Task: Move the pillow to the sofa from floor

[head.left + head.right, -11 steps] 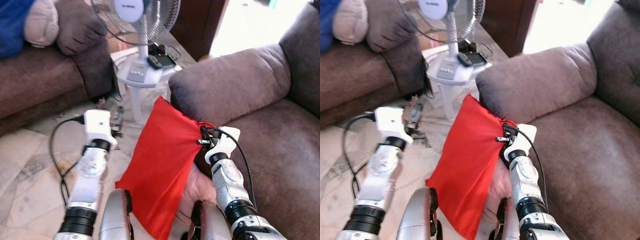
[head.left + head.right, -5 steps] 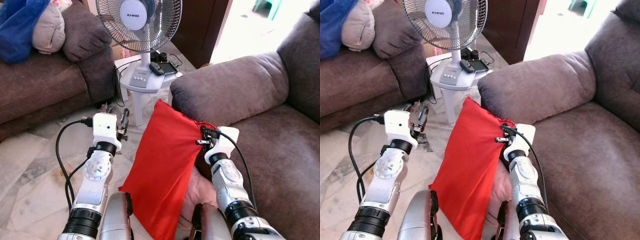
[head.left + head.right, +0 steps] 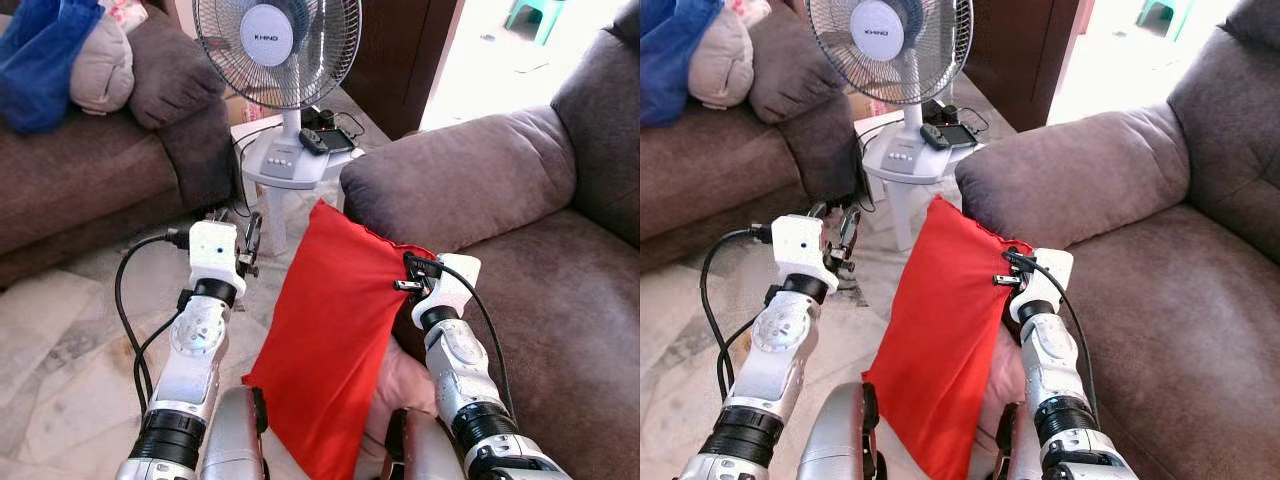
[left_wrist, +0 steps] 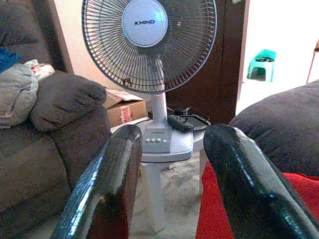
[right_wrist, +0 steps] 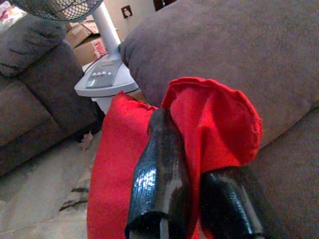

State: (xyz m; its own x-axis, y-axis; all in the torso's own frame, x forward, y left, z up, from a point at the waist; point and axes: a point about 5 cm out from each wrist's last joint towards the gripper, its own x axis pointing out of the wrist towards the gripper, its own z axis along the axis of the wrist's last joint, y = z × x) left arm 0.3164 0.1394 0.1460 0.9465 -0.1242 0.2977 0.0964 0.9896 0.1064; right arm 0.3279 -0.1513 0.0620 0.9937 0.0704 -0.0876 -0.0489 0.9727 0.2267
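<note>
Fan [image 3: 277, 40] hub reads "KHIND"; one fan, two brown sofas. Your right gripper [image 5: 192, 196] is clamped on the edge of one red pillow [image 3: 325, 340], held off the floor beside the near sofa [image 3: 470, 170] armrest. Left gripper [image 4: 172, 169] fingers apart, holding nothing, aimed at fan.

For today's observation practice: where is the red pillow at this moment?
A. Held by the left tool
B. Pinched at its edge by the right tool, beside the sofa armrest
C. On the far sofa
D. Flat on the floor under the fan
B: the right tool is shut on the red pillow's edge beside the sofa armrest.
</note>
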